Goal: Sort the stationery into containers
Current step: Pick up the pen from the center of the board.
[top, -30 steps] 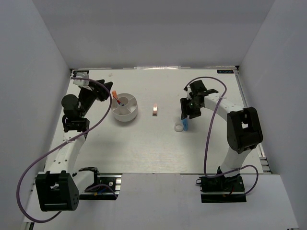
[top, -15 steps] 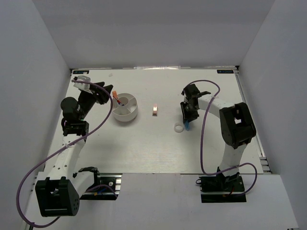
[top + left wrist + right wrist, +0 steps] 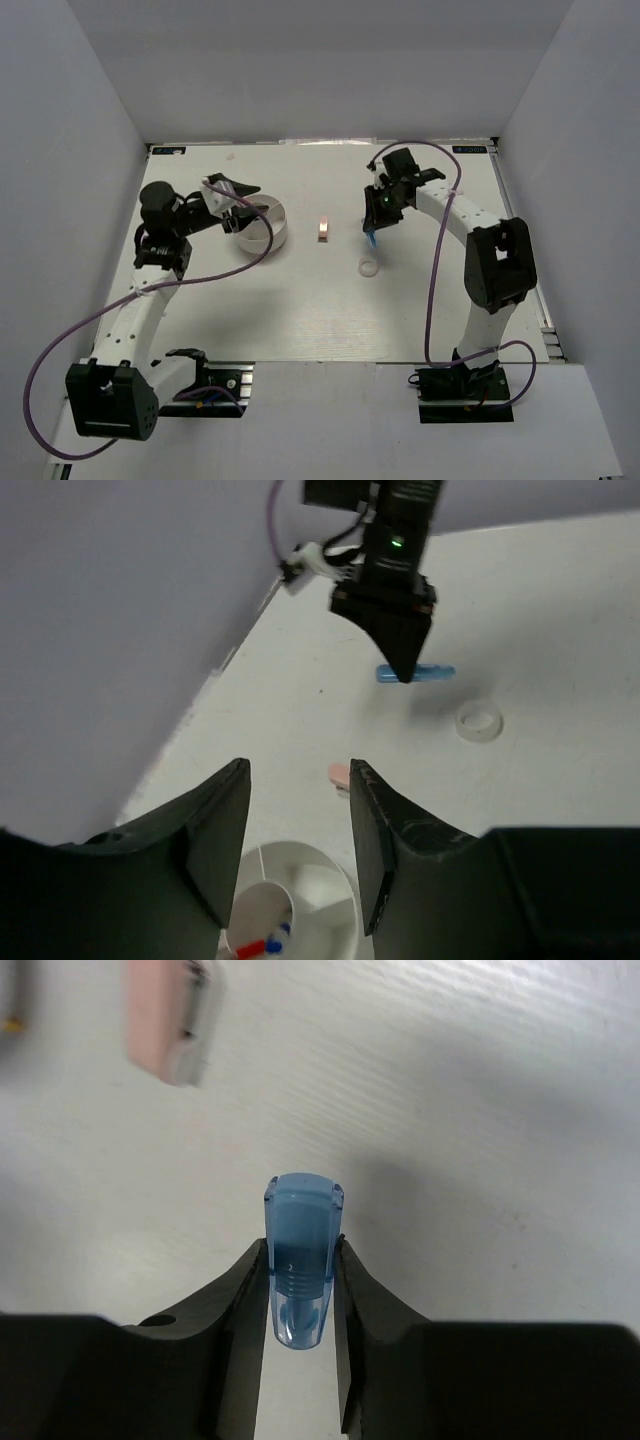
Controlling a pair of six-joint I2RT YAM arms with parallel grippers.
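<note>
Pinching the light-blue eraser (image 3: 300, 1265), right jaws show clearly only wrist-side.

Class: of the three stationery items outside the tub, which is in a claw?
The translucent light-blue plastic piece, pinched in the right claw; the tan clip and white ring lie free.

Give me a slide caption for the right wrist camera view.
Right gripper, jaws shut on the light-blue eraser, over the white table; tan clip beyond.
</note>
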